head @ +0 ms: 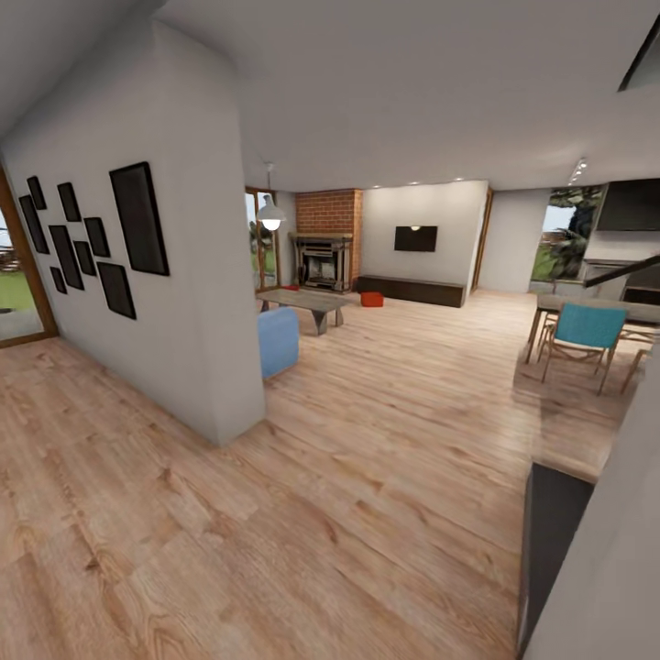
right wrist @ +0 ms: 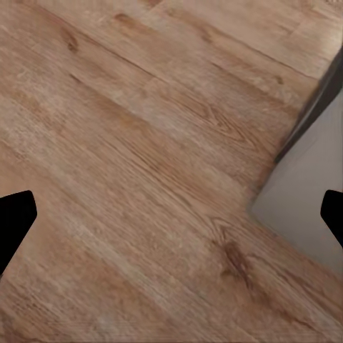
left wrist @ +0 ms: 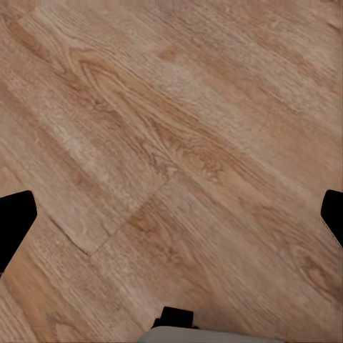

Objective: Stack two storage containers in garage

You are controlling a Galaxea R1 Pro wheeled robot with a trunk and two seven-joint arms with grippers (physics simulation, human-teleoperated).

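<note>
Head camera is looking across the living room's light wood-plank floor (head: 367, 495). 1 orange-red rectangular storage container (head: 371, 299) is sitting on the planks far off, just in front of the long dark low cabinet (head: 412, 291) under the black wall TV (head: 415, 238). It is too small to make out ribs or walls from here. I am also picking out a second red bin, partly hidden behind the coffee surface.

The brick fireplace (head: 327, 246) is standing left of the cabinet, the white pendant lamp (head: 270, 218) is hanging in front of it, and the grey low coffee surface (head: 304, 304) is sitting between the fireplace and the blue sofa end (head: 278, 341). A white partition wall (head: 174, 275) with black picture frames (head: 139, 218) is blocking my near left. A teal chair (head: 585, 334) is standing at the dining surface on the right.

My left jaws (left wrist: 171, 214) are standing wide apart, black fingertips (left wrist: 14, 221) at both edges of the wrist view, nothing between them, planks below. My right jaws (right wrist: 171, 214) are also spread wide and empty, fingertips (right wrist: 14, 218) over planks, with a pale wall corner (right wrist: 307, 193) beside them.
</note>
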